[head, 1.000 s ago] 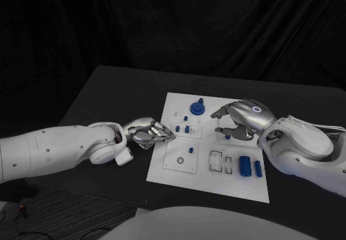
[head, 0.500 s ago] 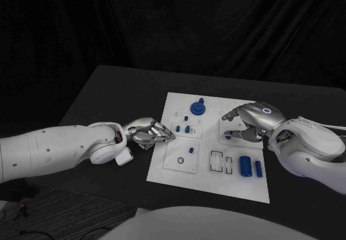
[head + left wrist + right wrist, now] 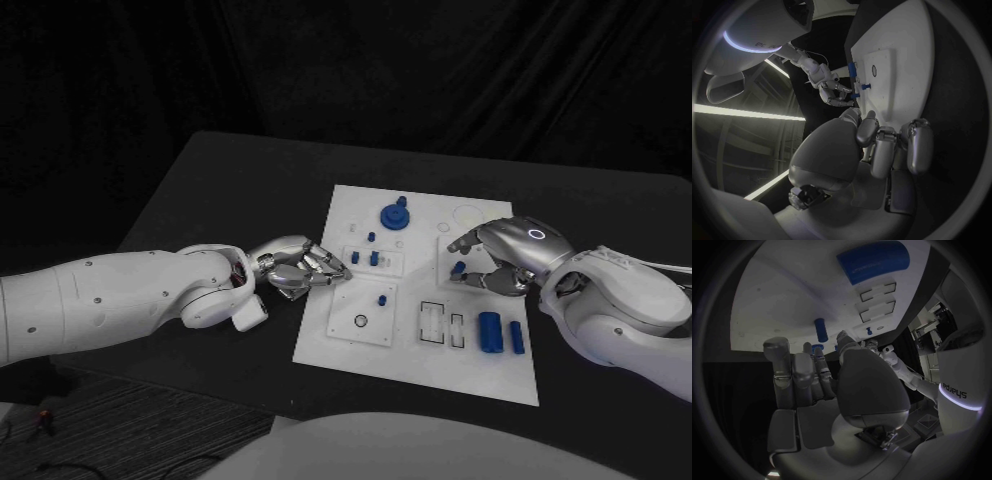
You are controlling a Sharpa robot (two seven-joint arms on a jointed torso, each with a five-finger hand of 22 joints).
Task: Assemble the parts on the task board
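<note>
The white task board [image 3: 418,355] lies mid-table. It bears a round blue knob [image 3: 394,215], small blue pegs [image 3: 375,258], a lone peg [image 3: 382,299] and two large blue cylinders [image 3: 489,331]. My left hand [image 3: 300,268] rests at the board's left edge with its fingers curled in and nothing visible in them. My right hand [image 3: 505,255] hovers over the board's right side, its fingertips by a small blue peg [image 3: 459,268]. In the right wrist view that peg [image 3: 821,329] stands just beyond the fingertips [image 3: 779,347], and more blue shows between fingers and thumb. Whether anything is pinched is unclear.
A black ring [image 3: 359,321] and two rectangular slots [image 3: 433,322] sit on the board's near half, and the slots [image 3: 876,300] also appear beside a large cylinder [image 3: 874,261]. Bare black table [image 3: 216,200] surrounds the board.
My right hand has drawn back to the right and toward my body, off the board's upper middle. The blue pegs beneath it stayed put. My left hand has not moved.
</note>
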